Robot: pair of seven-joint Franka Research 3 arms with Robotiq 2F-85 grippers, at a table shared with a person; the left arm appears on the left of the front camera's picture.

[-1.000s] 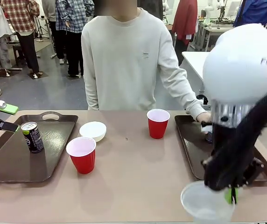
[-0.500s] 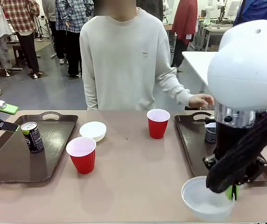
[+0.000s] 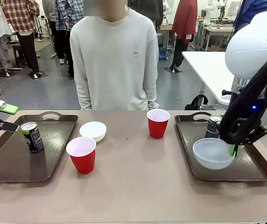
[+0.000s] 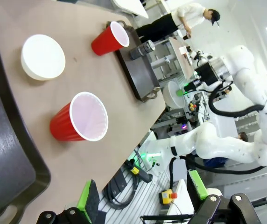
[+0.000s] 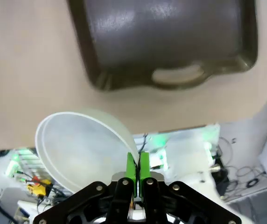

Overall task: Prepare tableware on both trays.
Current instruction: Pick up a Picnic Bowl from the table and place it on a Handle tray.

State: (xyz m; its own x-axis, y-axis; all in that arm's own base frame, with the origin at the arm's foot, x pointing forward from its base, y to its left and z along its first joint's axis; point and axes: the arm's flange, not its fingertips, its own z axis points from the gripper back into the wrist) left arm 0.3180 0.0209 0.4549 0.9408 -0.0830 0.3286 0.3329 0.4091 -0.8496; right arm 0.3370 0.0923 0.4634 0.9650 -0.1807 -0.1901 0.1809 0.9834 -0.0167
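My right gripper [image 3: 234, 149] is shut on the rim of a white bowl [image 3: 212, 153], holding it well above the table, short of the right tray [image 3: 187, 140]. In the right wrist view the green pads [image 5: 131, 167] pinch the bowl [image 5: 82, 149], with the tray's handle end [image 5: 171, 42] beyond. A dark can [image 3: 213, 126] stands at the back of that tray. The left tray [image 3: 12, 163] holds the other can [image 3: 32, 136]. My left gripper [image 3: 6, 117] hangs open over its far left edge. Between the trays stand two red cups [image 3: 81, 155] [image 3: 158, 122] and a second white bowl [image 3: 92, 130].
A person in a pale sweatshirt [image 3: 115, 60] stands at the far side of the table, hands down. Bare tabletop [image 3: 133, 186] runs between the trays and along the front edge. The left wrist view shows the nearer red cup [image 4: 80, 123] beside the left tray's rim [image 4: 12, 140].
My right gripper carried the bowl from the table's front edge back toward the right tray. The person's hand left the can on that tray and drew away.
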